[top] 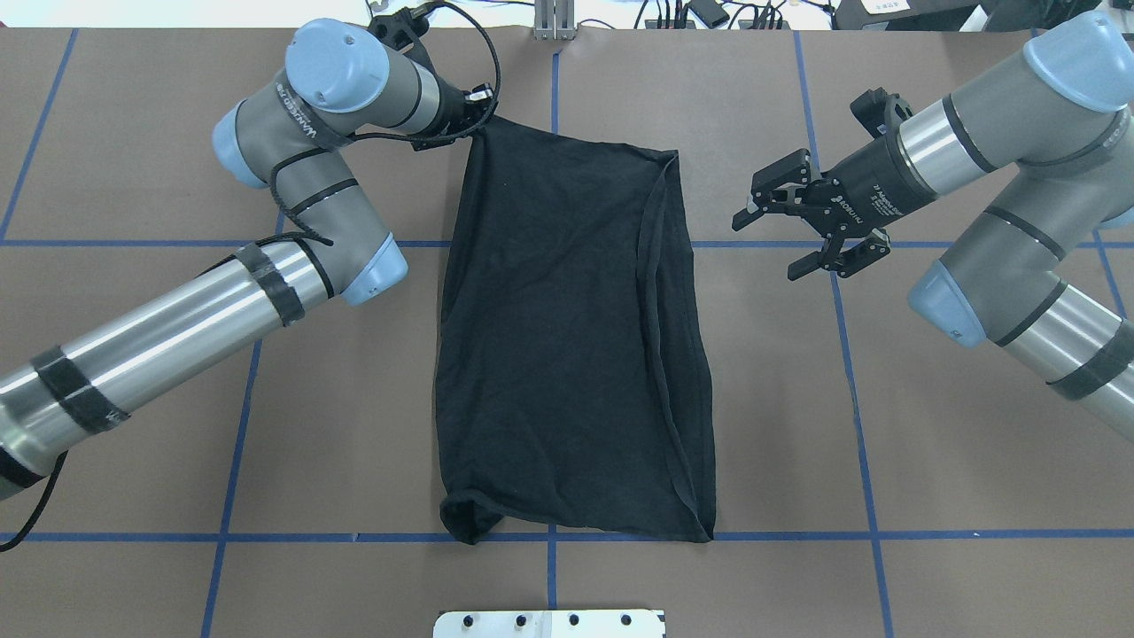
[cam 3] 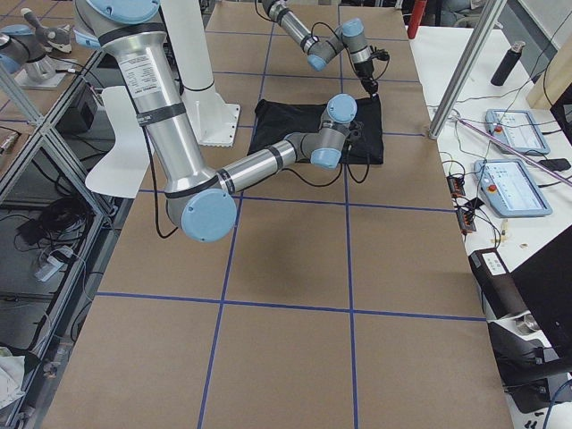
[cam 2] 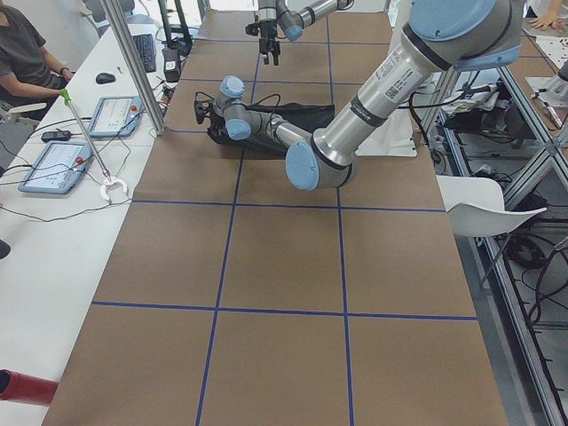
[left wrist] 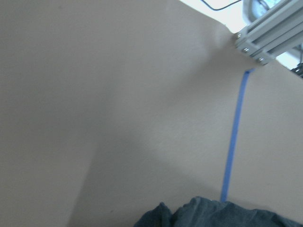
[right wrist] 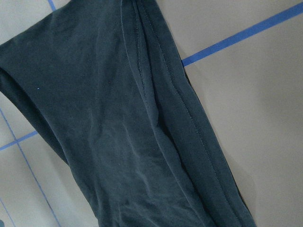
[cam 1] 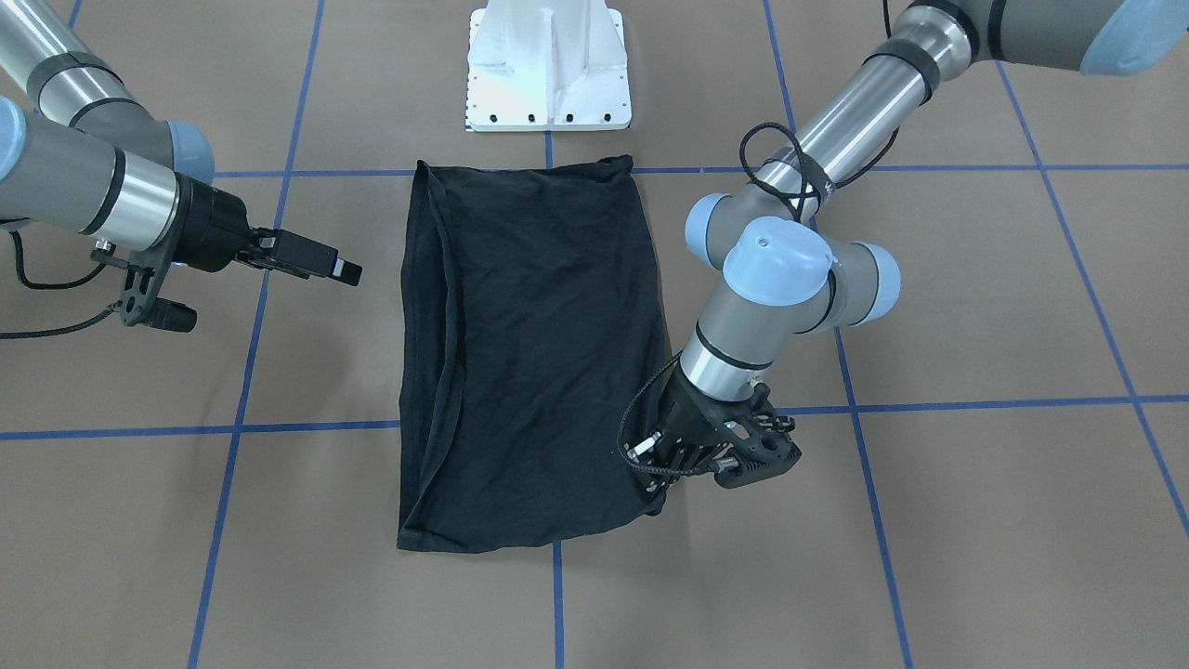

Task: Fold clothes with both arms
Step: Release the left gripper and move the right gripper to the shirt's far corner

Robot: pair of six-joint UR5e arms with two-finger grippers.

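The clothes (top: 567,337), a black T-shirt, lie flat as a long folded rectangle mid-table, with no logo showing. My left gripper (cam 1: 658,485) is raised above the table at the shirt's corner on the operators' side. That corner (top: 487,124) is drawn to a point under the wrist, and the gripper looks shut on it. Its fingertips are hidden, and the left wrist view shows only bunched cloth (left wrist: 213,215) at its bottom edge. My right gripper (top: 767,248) hangs open beside the opposite long edge, apart from the cloth. The right wrist view looks down on the hemmed edge (right wrist: 189,127).
The white pedestal base (cam 1: 548,70) stands just behind the shirt's robot-side end. Blue tape lines (top: 842,354) grid the brown table. A side bench with control tablets (cam 2: 58,164) and a seated person (cam 2: 27,53) runs along the operators' side.
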